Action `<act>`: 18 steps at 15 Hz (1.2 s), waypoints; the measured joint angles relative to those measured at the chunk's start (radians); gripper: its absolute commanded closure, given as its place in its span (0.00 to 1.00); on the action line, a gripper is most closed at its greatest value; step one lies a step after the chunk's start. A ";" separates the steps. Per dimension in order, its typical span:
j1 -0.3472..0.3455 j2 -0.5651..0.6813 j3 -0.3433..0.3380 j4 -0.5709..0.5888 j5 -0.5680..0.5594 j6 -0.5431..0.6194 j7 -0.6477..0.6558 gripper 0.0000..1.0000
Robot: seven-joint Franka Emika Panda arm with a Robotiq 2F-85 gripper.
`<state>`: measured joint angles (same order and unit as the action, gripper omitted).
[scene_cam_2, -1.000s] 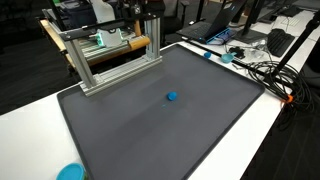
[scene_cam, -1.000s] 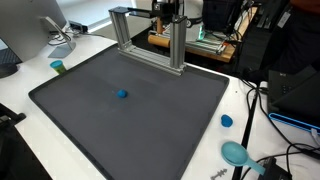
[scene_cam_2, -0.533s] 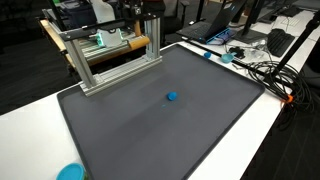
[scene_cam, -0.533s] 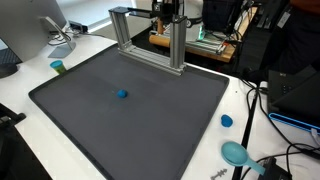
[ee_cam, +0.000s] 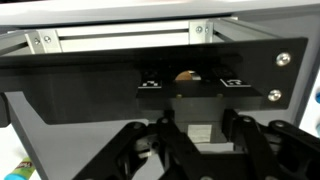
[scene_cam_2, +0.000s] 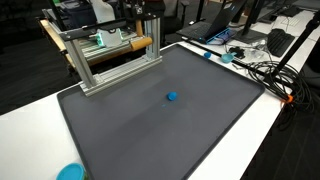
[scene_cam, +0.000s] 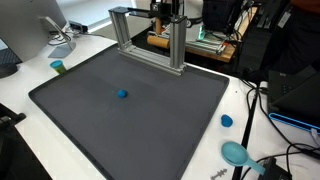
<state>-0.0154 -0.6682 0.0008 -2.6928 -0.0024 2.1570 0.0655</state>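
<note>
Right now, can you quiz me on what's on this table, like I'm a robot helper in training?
1. True or false: the small blue ball lies on the dark mat.
2. What stands at the mat's far edge? A) a metal frame B) a red bucket C) a stack of books
3. Fill in: the gripper, up by the frame, is ____ (open or shut).

Key: 1 true; 2 A; 3 shut.

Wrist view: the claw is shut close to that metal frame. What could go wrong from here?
The claw hangs close to the metal frame; a sideways move may strike or shift it. Whether the shut claw grips anything is hidden, so a lift might come up empty.
</note>
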 measured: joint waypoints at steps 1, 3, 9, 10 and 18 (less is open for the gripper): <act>-0.001 0.009 0.001 0.005 0.000 0.034 0.019 0.79; -0.012 0.048 0.015 0.035 -0.006 0.116 0.063 0.79; -0.097 0.338 0.069 0.311 -0.111 0.175 0.194 0.79; -0.102 0.393 0.068 0.368 -0.117 0.156 0.199 0.79; -0.094 0.626 0.046 0.598 -0.100 0.027 0.199 0.79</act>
<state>-0.1091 -0.0427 0.0463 -2.0952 -0.1020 2.1837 0.2646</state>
